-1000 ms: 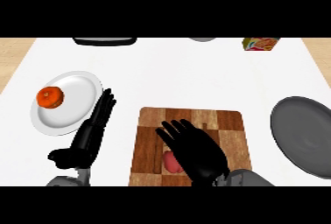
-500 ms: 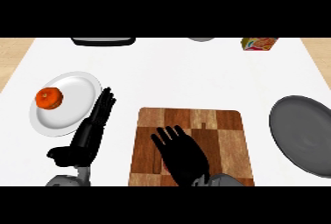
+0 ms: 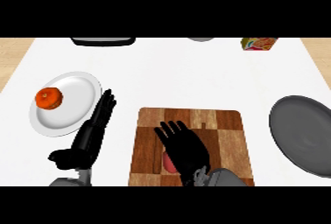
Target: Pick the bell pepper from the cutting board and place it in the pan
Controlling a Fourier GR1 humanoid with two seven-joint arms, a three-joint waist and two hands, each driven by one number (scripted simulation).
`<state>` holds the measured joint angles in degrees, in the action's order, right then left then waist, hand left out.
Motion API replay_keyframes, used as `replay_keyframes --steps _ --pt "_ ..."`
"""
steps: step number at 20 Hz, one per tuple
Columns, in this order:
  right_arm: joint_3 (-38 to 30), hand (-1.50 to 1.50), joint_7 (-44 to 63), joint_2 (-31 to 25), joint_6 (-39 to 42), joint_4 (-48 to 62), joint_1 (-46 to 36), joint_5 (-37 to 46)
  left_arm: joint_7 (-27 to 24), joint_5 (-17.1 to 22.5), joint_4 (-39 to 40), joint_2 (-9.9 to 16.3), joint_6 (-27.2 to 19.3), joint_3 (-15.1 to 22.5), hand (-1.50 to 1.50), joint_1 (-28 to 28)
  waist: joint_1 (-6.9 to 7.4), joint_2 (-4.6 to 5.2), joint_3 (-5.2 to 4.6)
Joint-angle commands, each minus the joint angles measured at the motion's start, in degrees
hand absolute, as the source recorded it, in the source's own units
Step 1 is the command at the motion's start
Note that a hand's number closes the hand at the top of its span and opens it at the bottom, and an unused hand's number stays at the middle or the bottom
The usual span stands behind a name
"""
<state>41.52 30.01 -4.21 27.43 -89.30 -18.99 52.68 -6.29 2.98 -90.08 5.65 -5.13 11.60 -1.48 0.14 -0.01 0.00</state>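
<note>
Bell pepper [image 3: 169, 162] on cutting board [image 3: 223, 131], mostly hidden | right robot hand [image 3: 184, 146] over it, fingers straight, holding nothing | we think light, smooth, slippy: wrap its round sides | pan [image 3: 304, 133] to right.

- The right hand [image 3: 184, 148] lies palm down over the lower middle of the cutting board [image 3: 223, 131], fingers straight and spread, pointing toward the board's far edge.
- Its grey forearm enters at the board's near edge.
- The left hand [image 3: 90, 133] rests left of the board, fingers straight, thumb out leftward.
</note>
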Motion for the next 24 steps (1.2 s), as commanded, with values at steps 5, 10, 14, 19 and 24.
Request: replay_keyframes --steps 5,10,14,19,24 --pt "-0.59 -1.5 -5.46 1.81 -4.75 7.93 2.51 5.64 -0.88 -1.48 0.38 -2.02 0.09 -1.44 0.0 -0.68 0.0 0.01 0.0" --pt "-4.12 -1.5 -8.21 3.97 -7.27 16.77 0.16 7.05 -0.14 -1.05 -1.19 -1.24 2.5 -1.55 0.0 1.64 0.12 0.03 0.0" --pt "-1.04 1.5 -11.04 1.54 -0.48 17.07 -3.99 7.06 -1.1 -3.5 -1.11 -3.12 0.81 1.07 0.0 2.71 0.19 0.02 0.0" --pt "0.15 1.5 -12.62 3.25 -6.12 22.97 -3.67 12.3 2.01 -1.11 -0.13 -1.43 2.28 -3.73 0.0 -1.94 0.11 0.04 0.0" --pt "-3.92 1.5 -17.13 2.58 -10.04 22.29 -5.36 14.4 -2.8 -2.46 -0.4 -1.21 3.63 -2.8 0.0 3.17 0.14 0.02 0.0"
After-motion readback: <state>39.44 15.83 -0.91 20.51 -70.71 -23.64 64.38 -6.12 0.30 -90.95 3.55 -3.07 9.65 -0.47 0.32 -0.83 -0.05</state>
